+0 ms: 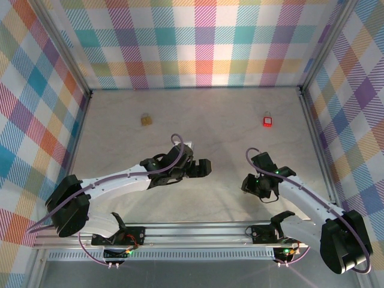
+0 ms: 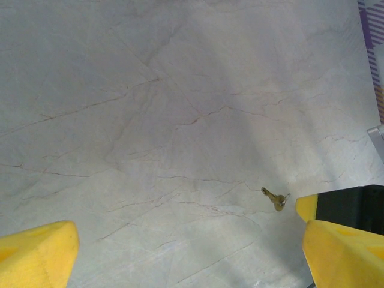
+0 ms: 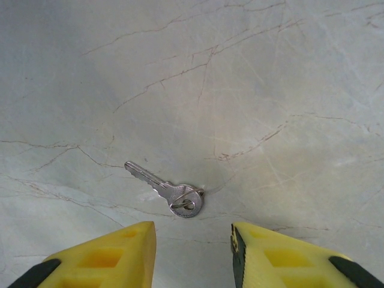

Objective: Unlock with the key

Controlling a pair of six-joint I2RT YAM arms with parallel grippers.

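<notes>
A silver key point(image 3: 168, 191) with a small ring lies flat on the marble table, just ahead of my right gripper point(image 3: 193, 240). The gripper's yellow fingers stand a modest gap apart, with nothing between them. From above, the right gripper point(image 1: 246, 183) hovers low at centre right. My left gripper point(image 1: 204, 168) is open wide over bare table, left of the right one. In the left wrist view a small key point(image 2: 274, 198) lies ahead and right of the left gripper point(image 2: 189, 252). A brass padlock point(image 1: 145, 120) and a red padlock point(image 1: 267, 121) lie farther back.
Plaid walls with metal frame posts point(image 1: 312, 114) enclose the table on three sides. An aluminium rail point(image 1: 198, 231) carrying both arm bases runs along the near edge. The two grippers face each other with a short gap between them.
</notes>
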